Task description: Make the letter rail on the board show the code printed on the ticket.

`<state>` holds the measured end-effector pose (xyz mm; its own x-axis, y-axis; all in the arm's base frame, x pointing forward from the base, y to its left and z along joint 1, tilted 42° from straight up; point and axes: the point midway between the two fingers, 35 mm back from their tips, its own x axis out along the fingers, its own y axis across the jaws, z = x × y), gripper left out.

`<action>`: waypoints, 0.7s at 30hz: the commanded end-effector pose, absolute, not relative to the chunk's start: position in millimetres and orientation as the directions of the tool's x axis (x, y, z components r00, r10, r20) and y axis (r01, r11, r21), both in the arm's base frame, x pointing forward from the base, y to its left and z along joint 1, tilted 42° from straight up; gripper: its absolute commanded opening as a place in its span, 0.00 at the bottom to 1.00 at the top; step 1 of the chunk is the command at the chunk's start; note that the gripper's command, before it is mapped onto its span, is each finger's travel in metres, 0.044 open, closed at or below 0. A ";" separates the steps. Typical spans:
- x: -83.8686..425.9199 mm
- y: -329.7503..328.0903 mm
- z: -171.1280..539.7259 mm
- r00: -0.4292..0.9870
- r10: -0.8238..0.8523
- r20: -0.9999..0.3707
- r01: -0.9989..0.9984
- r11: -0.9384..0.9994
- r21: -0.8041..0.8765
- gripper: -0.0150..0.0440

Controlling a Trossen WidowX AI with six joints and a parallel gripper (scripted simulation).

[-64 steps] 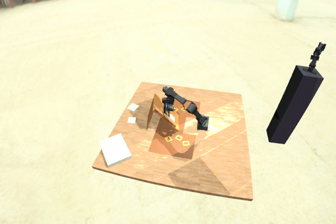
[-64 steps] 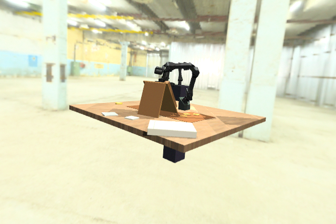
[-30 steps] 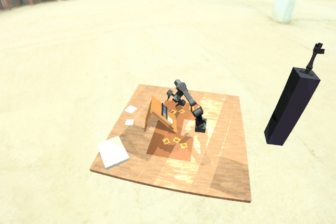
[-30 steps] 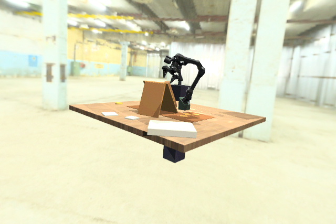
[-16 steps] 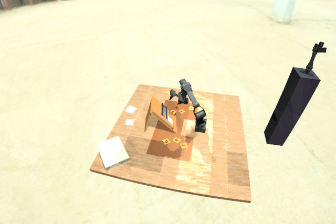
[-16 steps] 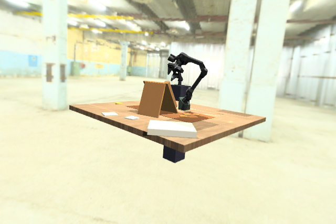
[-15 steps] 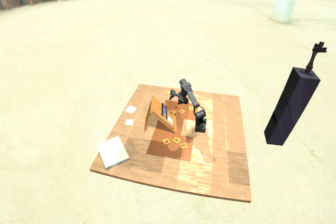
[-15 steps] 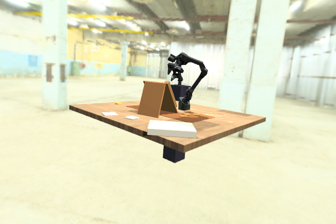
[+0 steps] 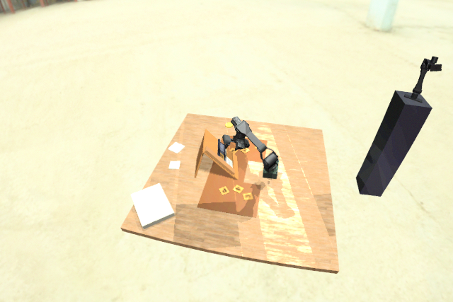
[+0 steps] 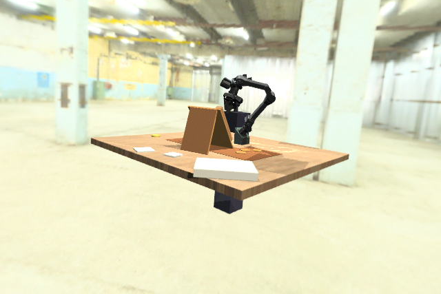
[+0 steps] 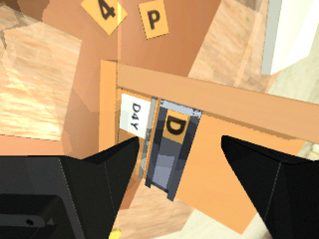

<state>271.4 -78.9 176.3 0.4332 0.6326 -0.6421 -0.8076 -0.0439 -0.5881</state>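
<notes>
The leaning board (image 9: 210, 141) (image 10: 199, 129) (image 11: 219, 184) carries the dark letter rail (image 9: 221, 146) (image 11: 161, 169). A D tile (image 11: 175, 125) sits in the rail near its upper end in the wrist view; the rest of the rail holds no tile. The white ticket (image 9: 229, 160) (image 11: 135, 115) beside it reads D4Y. My gripper (image 11: 178, 140) is open and empty above the board, its fingertips on either side of the rail in the wrist view. The 4 tile (image 11: 105, 11) and P tile (image 11: 154, 19) lie on the mat. The Y tile cannot be made out.
Several tiles lie on the brown mat (image 9: 219, 204) on both sides of the board. A white block (image 9: 151, 205) (image 10: 224, 168) (image 11: 294, 35) and two white cards (image 9: 176, 147) (image 9: 174, 165) are behind the board. A yellow round object (image 9: 228, 124) (image 10: 156, 135) lies near the counter's far edge.
</notes>
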 end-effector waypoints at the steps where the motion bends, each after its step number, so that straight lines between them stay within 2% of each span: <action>1: 268.2 -18.7 164.7 0.314 0.668 -0.675 -0.773 -0.233 -0.590 0.83; 12: 214.9 111.0 129.7 0.036 0.682 -0.730 -0.482 -0.628 -0.611 0.83; 16: 193.4 135.5 120.5 -0.025 0.671 -0.741 -0.379 -0.692 -0.614 0.83; 21: 193.8 137.3 120.7 -0.027 0.671 -0.741 -0.374 -0.694 -0.615 0.83</action>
<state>197.4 133.1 122.3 -0.0218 0.6752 -0.7373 -0.3937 -0.6837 -0.6145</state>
